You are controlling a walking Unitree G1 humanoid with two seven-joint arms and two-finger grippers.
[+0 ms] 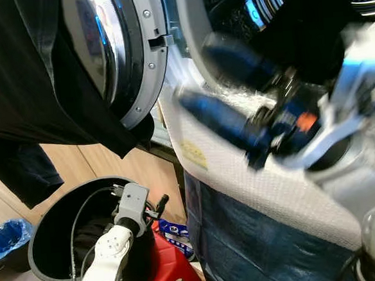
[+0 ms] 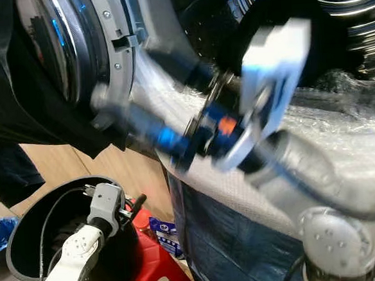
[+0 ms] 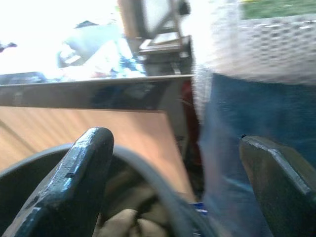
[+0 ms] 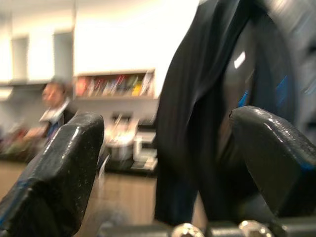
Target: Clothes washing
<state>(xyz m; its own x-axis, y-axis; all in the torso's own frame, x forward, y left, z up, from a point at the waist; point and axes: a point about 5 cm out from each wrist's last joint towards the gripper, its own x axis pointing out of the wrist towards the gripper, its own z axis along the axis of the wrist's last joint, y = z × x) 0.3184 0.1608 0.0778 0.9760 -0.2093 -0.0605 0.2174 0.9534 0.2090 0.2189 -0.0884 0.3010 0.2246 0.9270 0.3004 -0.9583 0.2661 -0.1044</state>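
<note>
Dark clothing point(image 1: 35, 80) drapes over the washer door point(image 1: 126, 51) at upper left; right gripper point(image 1: 199, 82), fingers spread and empty, blurs mid-frame; left gripper point(image 1: 161, 205), fingers apart, hovers over the black basket point(image 1: 43, 237) at lower left.

Light wood panelling point(image 1: 112, 162) lines the lower wall; a blurred wall shelf point(image 4: 114, 85) of coloured items hangs under bright lighting.

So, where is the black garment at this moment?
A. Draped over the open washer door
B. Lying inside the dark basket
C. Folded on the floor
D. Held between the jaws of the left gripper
A: the black garment hangs over the open washer door, above the dark basket, while the left gripper points nearly level over that basket's rim with its jaws open and empty.
</note>
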